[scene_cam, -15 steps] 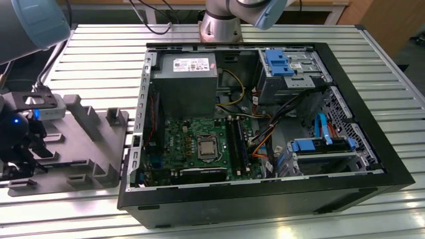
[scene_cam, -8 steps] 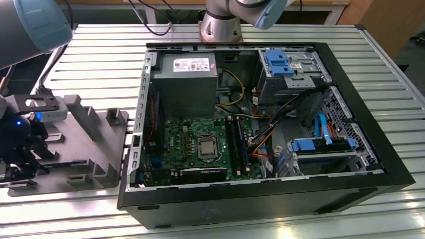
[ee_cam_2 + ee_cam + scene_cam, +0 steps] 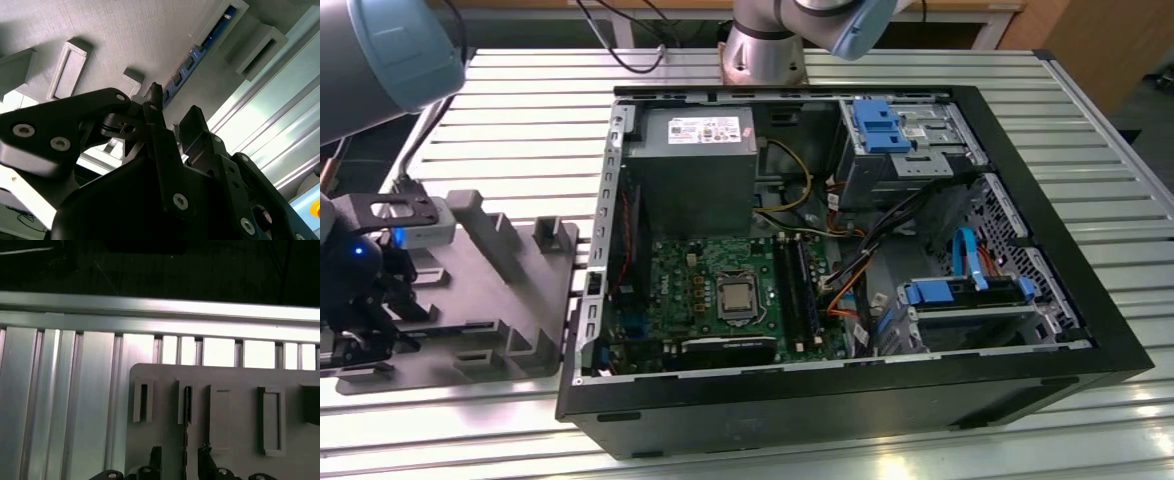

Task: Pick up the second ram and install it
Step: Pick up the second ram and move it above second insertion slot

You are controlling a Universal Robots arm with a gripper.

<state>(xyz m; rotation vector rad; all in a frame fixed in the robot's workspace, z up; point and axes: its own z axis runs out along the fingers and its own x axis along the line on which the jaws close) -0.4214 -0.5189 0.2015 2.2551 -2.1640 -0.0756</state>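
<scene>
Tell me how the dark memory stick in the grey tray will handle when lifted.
The thin, flat dark memory stick stands on edge in a slot of the grey moulded tray, so it probably lifts out stiff and light. With the gripper straddling it, it may tilt if pinched off-centre.

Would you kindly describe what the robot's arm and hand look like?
The arm is silver-grey with pale blue joint caps; black cables lie near its base. The hand is matt black, built of angular linked plates fastened with silver screw heads. In the exterior view a small blue light glows beside it, under a grey bracket.
</scene>
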